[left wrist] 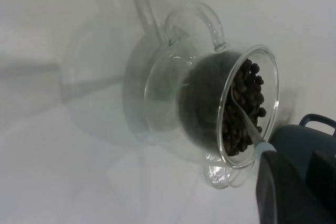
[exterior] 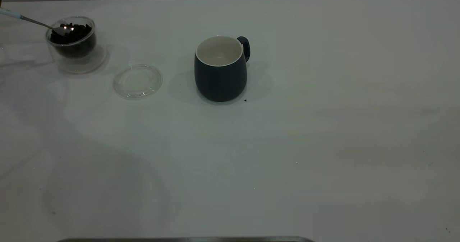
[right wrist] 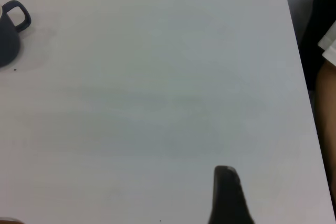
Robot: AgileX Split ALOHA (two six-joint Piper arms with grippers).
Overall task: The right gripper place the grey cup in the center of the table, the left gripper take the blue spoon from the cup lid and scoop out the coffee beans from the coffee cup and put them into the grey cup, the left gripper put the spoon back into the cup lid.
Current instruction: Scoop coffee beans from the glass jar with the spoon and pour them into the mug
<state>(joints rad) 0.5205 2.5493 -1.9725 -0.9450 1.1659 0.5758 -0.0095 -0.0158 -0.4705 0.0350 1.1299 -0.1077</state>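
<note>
The grey cup stands upright mid-table, white inside and empty, its handle toward the back right; it also shows as the grey cup and the grey cup. The coffee cup, of clear glass, is at the far left with the coffee beans heaped in it. The blue spoon slants down from the left edge, its bowl among the beans. My left gripper is shut on the spoon's pale handle beside the coffee cup. The cup lid lies empty between the two cups. My right gripper hangs over bare table, far from the grey cup.
A dark speck lies by the grey cup's base. A person's arm shows past the table's right edge. A metal strip runs along the front edge. The wide white tabletop spreads in front of and right of the cups.
</note>
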